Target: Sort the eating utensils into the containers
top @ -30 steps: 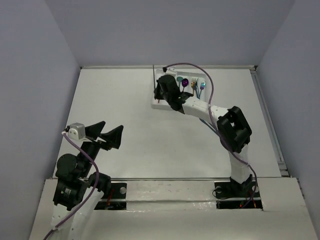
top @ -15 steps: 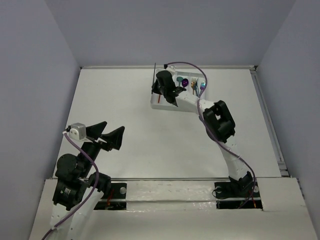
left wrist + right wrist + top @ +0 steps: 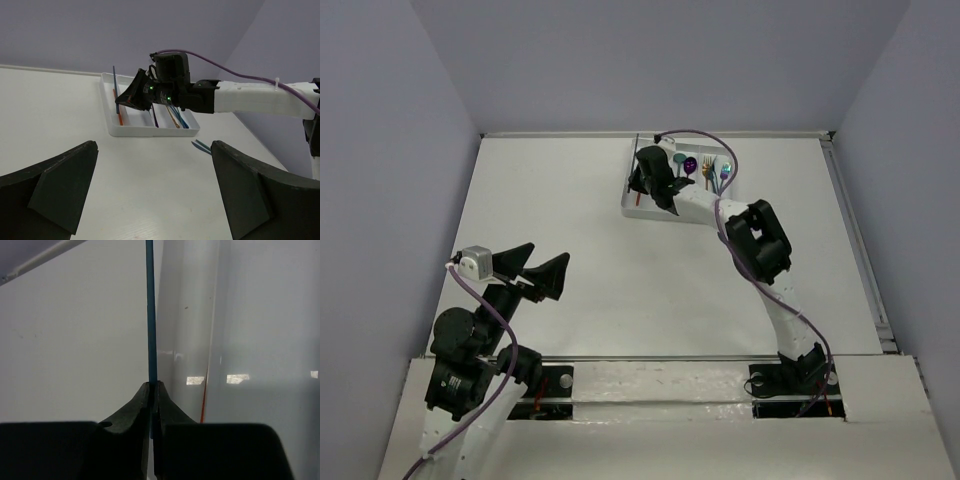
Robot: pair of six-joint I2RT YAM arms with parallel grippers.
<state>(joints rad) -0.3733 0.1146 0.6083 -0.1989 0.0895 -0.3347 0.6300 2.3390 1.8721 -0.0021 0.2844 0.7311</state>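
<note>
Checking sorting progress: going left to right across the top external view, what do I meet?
Open left pincer → right pincer shut on a slim blue chopstick → purple iridescent spoon → gold fork → teal-blue utensil; the last three lie in the white plastic tray.

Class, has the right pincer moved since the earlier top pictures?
Yes: the right pincer, gripping the teal chopstick, edged slightly toward the white tray's near end.

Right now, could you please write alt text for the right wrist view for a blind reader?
The right gripper pinches a thin blue chopstick that points straight up the frame. Beside it on the right is the white tray, a red-orange chopstick lying inside.
</note>
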